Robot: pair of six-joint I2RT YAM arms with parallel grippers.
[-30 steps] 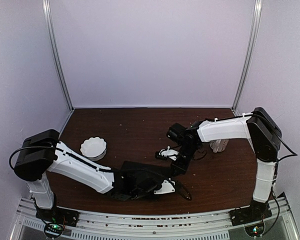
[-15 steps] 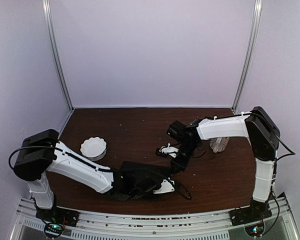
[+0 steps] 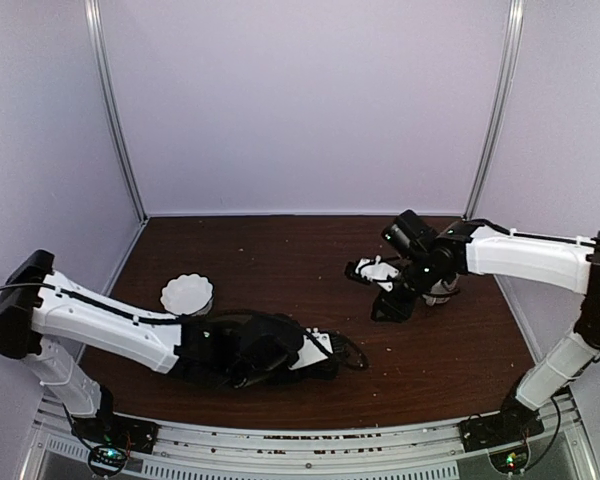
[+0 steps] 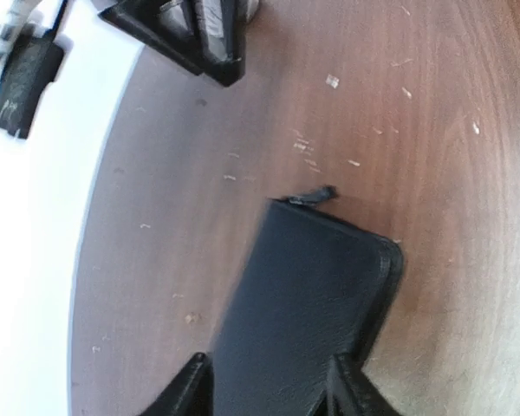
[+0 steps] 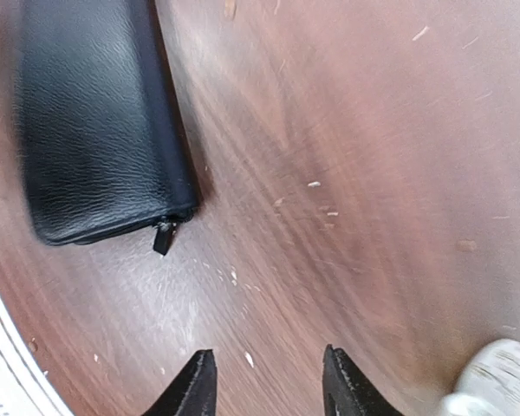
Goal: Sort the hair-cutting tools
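Right gripper [image 5: 264,381]: fingers spread, empty, over bare table [image 5: 399,130]. It has drawn back from the black zip case [image 5: 95,121] toward 2 o'clock, beside a clear cup [image 3: 438,291].
Left gripper [image 4: 269,392]: spread, above the case.
Hair-cutting tools: none visible. They are probably inside the zipped case, and both arms are drawing back from it.

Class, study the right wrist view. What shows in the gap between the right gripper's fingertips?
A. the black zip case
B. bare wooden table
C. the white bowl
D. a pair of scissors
B: the right gripper stands open with only the brown table showing in its gap, while the black zip case lies off at the upper left of that view, apart from the fingers.
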